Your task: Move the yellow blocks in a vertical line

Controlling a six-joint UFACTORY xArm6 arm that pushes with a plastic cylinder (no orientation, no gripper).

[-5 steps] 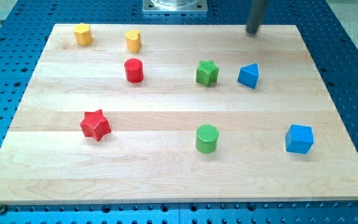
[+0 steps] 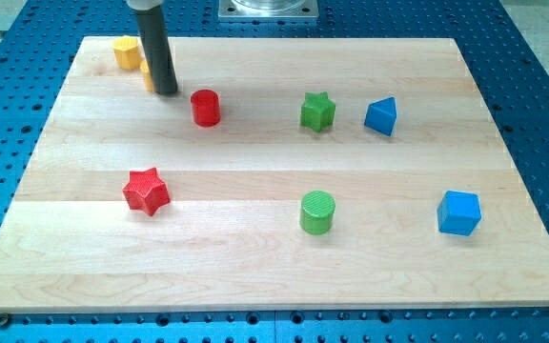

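At the ten o'clock corner of the wooden tabletop [image 2: 255,257], my tip [image 2: 166,92] rests on the surface at the bottom of the dark rod [image 2: 154,43], which comes down from the view's top edge. The rod covers most of one yellow block [image 2: 147,76]; only a thin yellow sliver shows at its nine o'clock side, so its shape cannot be made out, and it appears to touch the rod. The other yellow block [image 2: 125,52], a short squat piece, sits just beside the rod at about ten o'clock from my tip. There is no end effector here, only the plain rod, so nothing stands apart, together or clamped.

The red cylinder [image 2: 205,108] stands near my tip at four o'clock. Further along at three o'clock are the green star [image 2: 318,111] and the blue block with a pointed top [image 2: 381,116]. The red star [image 2: 146,191] lies at six o'clock from my tip, well apart. The green cylinder [image 2: 317,211] and the blue cube [image 2: 459,212] sit toward four o'clock.
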